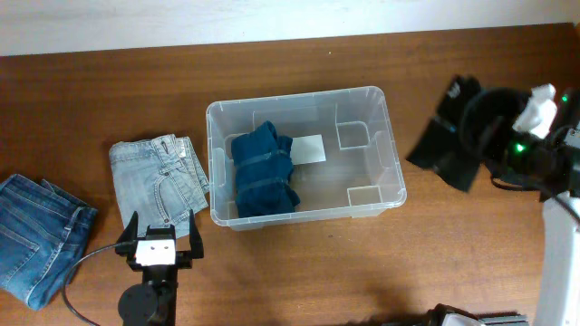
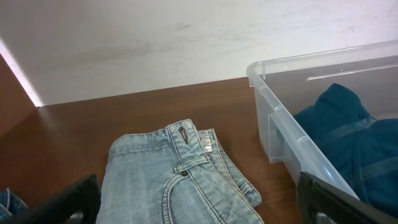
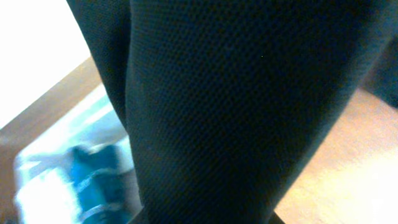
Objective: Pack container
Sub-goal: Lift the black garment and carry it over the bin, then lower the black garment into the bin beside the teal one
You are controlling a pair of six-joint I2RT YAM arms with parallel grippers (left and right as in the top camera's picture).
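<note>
The clear container (image 1: 290, 99) stands mid-table with a folded dark teal garment (image 1: 265, 170) in its left half and a white label (image 1: 310, 148) on its bottom. My right gripper (image 1: 473, 116) is right of the container, above the table, shut on a black garment (image 1: 442, 145) that hangs from it. That black fabric (image 3: 236, 106) fills the right wrist view and hides the fingers. My left gripper (image 1: 163, 243) is open and empty, just in front of folded light blue jeans (image 1: 159, 177). In the left wrist view the open gripper (image 2: 199, 211) frames these jeans (image 2: 180, 180), with the container's rim (image 2: 273, 102) to the right.
Darker blue jeans (image 1: 36, 235) lie at the table's far left edge. A pale wall runs along the back of the table. The container and teal garment show blurred at the lower left of the right wrist view (image 3: 93, 180).
</note>
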